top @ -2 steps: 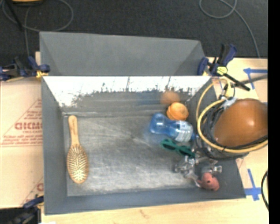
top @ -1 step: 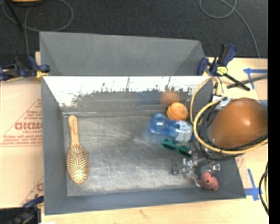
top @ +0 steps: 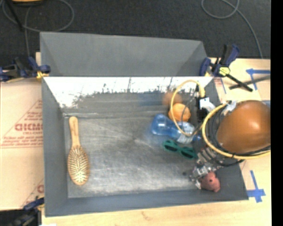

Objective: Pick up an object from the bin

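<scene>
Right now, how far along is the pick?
Done: nothing looks lifted out; the wooden hairbrush lies at the bin's left, and the orange ball, blue plastic piece and green piece lie by the arm. In hand: the pincer is low in the near right corner, next to a small pink lump; a grip isn't visible. Left: grasp and lift.

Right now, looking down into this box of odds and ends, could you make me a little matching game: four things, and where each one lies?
Things:
1. hairbrush
2. orange ball
3. blue bottle
4. pink lump

Places:
A. right of the middle, just above a green thing
B. lower right corner of the bin
C. alone on the left side
D. on the right, close to the back wall

Pairs: 1-C, 2-D, 3-A, 4-B
</scene>
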`<act>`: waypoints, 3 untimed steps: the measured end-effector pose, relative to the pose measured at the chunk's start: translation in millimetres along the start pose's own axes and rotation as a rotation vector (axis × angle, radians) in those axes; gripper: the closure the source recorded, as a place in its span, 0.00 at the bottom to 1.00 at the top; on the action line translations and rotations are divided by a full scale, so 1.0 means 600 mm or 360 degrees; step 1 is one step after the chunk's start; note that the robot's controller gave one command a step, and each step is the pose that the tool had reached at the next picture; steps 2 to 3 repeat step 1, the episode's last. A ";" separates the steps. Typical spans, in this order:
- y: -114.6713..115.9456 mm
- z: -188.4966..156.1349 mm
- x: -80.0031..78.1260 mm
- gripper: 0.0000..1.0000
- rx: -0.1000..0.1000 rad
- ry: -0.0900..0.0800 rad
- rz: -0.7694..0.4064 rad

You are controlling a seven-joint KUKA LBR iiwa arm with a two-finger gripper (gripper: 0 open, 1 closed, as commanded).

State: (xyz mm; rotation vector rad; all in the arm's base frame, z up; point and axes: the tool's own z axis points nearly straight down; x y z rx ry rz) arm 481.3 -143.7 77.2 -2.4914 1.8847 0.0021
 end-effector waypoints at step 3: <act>0.000 0.000 0.000 1.00 -0.0001 0.0000 0.0002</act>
